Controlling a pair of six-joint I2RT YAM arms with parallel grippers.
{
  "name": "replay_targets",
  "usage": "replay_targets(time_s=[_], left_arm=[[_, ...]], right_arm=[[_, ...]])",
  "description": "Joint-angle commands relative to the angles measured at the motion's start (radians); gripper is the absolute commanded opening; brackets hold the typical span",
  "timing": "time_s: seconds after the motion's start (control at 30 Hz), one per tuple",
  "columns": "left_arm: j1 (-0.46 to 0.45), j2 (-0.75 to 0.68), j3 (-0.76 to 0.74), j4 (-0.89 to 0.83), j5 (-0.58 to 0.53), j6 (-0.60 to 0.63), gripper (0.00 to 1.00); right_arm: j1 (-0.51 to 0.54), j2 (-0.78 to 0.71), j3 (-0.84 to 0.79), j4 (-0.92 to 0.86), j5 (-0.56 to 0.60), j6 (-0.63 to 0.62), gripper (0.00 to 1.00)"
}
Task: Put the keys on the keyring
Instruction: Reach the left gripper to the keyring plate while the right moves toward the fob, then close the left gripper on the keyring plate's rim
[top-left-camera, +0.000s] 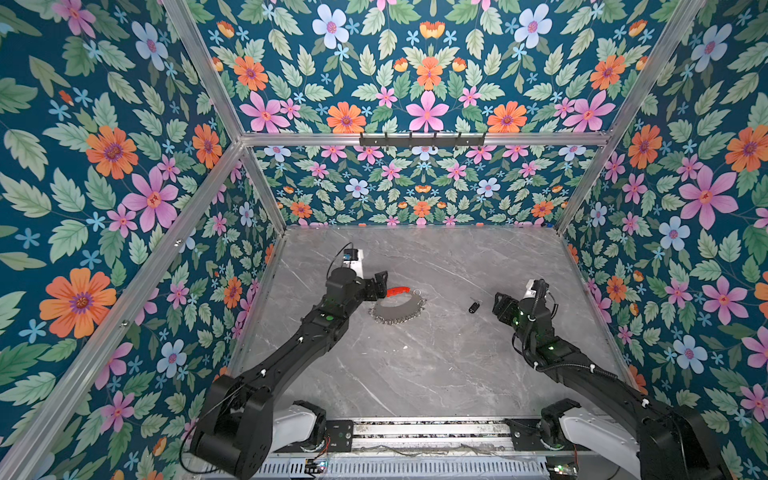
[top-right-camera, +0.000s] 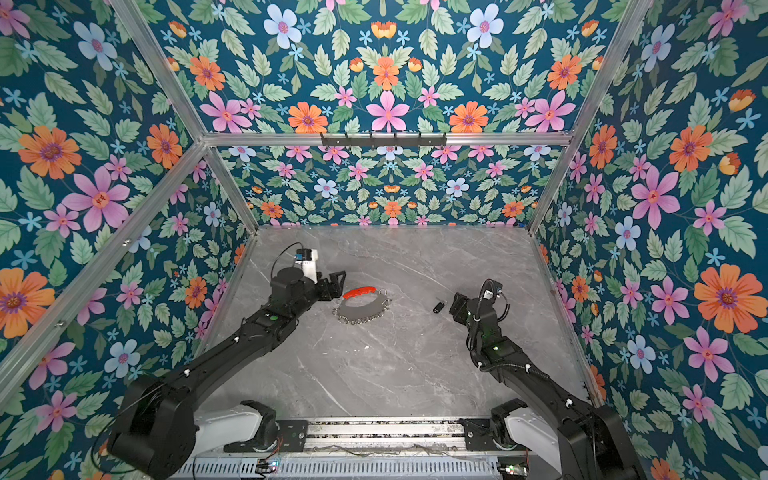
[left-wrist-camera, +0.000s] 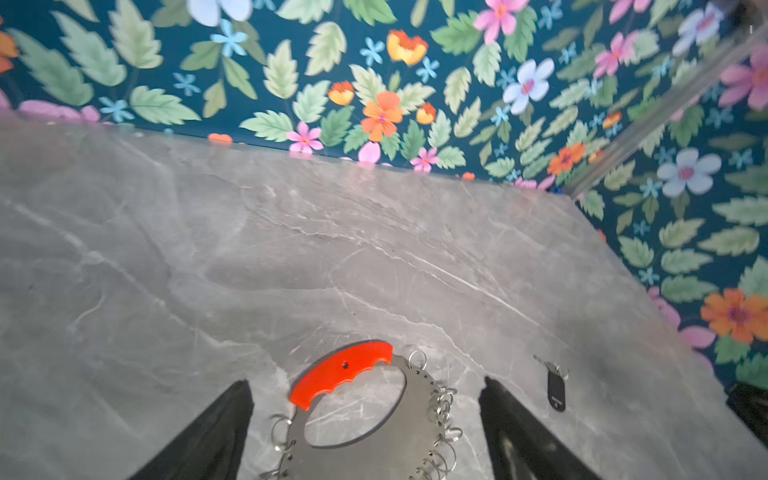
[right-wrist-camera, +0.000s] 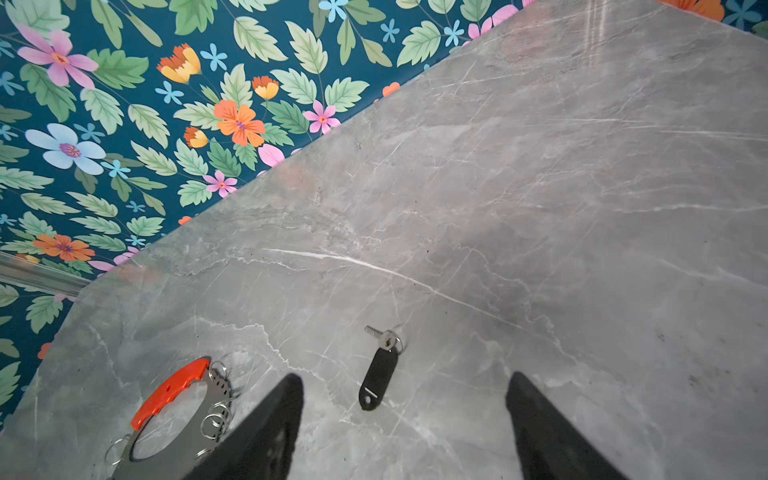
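Note:
The keyring (top-left-camera: 397, 308) (top-right-camera: 360, 311), a flat silver hoop fringed with small steel loops and a red bar (top-left-camera: 398, 291), lies flat on the grey marble table left of centre. The keys (top-left-camera: 473, 306) (top-right-camera: 438, 306), a black oblong fob with a small silver key and loop, lie to its right. My left gripper (top-left-camera: 380, 284) (left-wrist-camera: 365, 380) hovers open at the red bar's (left-wrist-camera: 340, 372) end, its jaws well above the table and around nothing. My right gripper (top-left-camera: 498, 304) (right-wrist-camera: 404, 375) stands open just right of the keys (right-wrist-camera: 378, 378), touching nothing. The keyring (right-wrist-camera: 174, 457) shows beside one finger.
Floral walls close the table (top-left-camera: 436, 374) in on three sides. A black hook rail (top-left-camera: 422, 140) hangs on the back wall's metal frame. The arm bases sit on a metal rail (top-left-camera: 428, 430) at the front edge. A tiny white speck (top-left-camera: 405, 346) lies mid-table.

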Motion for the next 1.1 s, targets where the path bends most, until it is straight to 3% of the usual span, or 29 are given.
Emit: replay_targets(time_s=[0.0, 0.13, 0.23, 0.33, 0.5, 0.73, 0.97, 1.07], left_arm=[[-0.07, 0.1, 0.051, -0.049, 0.067, 0.233, 0.79], [-0.14, 0.191, 0.052, 0.007, 0.162, 0.617, 0.75], [-0.14, 0.232, 0.077, -0.03, 0.272, 0.904, 0.6], [-0.124, 0.305, 0.186, -0.143, 0.294, 0.974, 0.49], [-0.115, 0.431, 0.357, -0.351, 0.38, 1.057, 0.48], [-0.084, 0.549, 0.526, -0.584, 0.391, 1.191, 0.45], [-0.084, 0.641, 0.617, -0.635, 0.307, 1.277, 0.28], [-0.086, 0.654, 0.621, -0.623, 0.287, 1.294, 0.26]], right_arm=[[0.001, -0.016, -0.014, 0.015, -0.007, 0.009, 0.65], [0.001, -0.031, -0.006, -0.003, -0.04, -0.004, 0.63], [0.001, -0.031, -0.009, 0.008, -0.052, -0.011, 0.63], [0.001, -0.023, -0.01, 0.011, -0.05, -0.015, 0.62], [0.001, -0.01, -0.006, 0.016, -0.06, -0.02, 0.62], [0.001, 0.004, -0.007, 0.031, -0.064, -0.032, 0.6], [0.0, 0.032, 0.001, 0.037, -0.073, -0.037, 0.57], [0.001, 0.028, 0.006, 0.029, -0.081, -0.038, 0.57]])
